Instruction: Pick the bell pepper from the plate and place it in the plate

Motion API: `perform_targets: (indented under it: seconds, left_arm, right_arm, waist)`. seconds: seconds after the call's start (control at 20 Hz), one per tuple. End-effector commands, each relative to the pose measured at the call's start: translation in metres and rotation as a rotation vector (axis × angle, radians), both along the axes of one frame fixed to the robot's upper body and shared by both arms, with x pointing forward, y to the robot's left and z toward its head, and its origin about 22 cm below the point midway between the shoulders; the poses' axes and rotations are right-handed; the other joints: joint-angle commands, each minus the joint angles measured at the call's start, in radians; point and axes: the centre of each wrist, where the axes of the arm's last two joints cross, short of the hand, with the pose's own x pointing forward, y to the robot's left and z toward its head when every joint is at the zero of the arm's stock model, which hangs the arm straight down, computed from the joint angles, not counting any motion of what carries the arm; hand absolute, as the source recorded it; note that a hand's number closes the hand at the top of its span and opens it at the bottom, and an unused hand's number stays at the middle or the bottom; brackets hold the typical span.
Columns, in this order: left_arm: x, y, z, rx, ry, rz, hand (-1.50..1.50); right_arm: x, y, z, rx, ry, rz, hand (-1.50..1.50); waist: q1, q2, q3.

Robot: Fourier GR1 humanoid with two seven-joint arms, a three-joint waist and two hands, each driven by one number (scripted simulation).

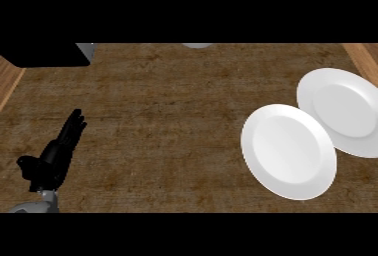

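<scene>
Your desk (162, 125) has a matt, mottled brown top that looks rough and worn, edged by lighter wood strips with a smoother grain. You'll see both white plates, the nearer plate (288, 151) and the farther plate (343, 111), are smooth with a soft ceramic sheen. The left hand (52, 157) looks matt black, like plastic.

Only the left hand (50, 159) showed, by the counter's lower-left corner: matte black throughout, slim tapering fingers (72, 127), a stubby thumb (26, 162) off the palm's side. Below the wrist, a short piece of pale grey forearm (40, 204), rounded, with a dark marking.
</scene>
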Motion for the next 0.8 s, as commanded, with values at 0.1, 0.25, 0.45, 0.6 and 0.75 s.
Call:
perform_targets:
  seconds: [0.1,0.25,0.45,0.6,0.75]
  left_arm:
    - [0.007,-0.015,0.003,0.004,0.0,-0.014,0.0]
    - [-0.005,0.019,0.006,0.004,-0.007,-0.024,0.0]
    - [0.002,0.003,0.007,0.003,-0.009,-0.01,0.0]
    - [0.014,-0.004,0.018,-0.002,-0.011,-0.03,0.0]
    - [0.013,0.005,0.001,-0.007,-0.004,-0.027,0.0]
  right_arm:
    - [-0.002,0.002,0.046,-0.093,-0.182,0.013,1.5]
    - [0.006,0.006,0.063,-0.16,-0.284,0.01,1.5]
    - [0.015,0.023,0.082,-0.127,-0.316,0.042,1.5]
    - [0.047,0.026,0.103,-0.117,-0.313,0.048,1.5]
    - [0.068,0.033,0.099,-0.106,-0.292,0.06,1.5]
  waist:
    - [0.012,0.002,-0.001]
    - [0.02,0.002,-0.001]
    - [0.019,0.002,-0.001]
    - [0.026,0.003,-0.001]
    - [0.026,0.004,-0.001]
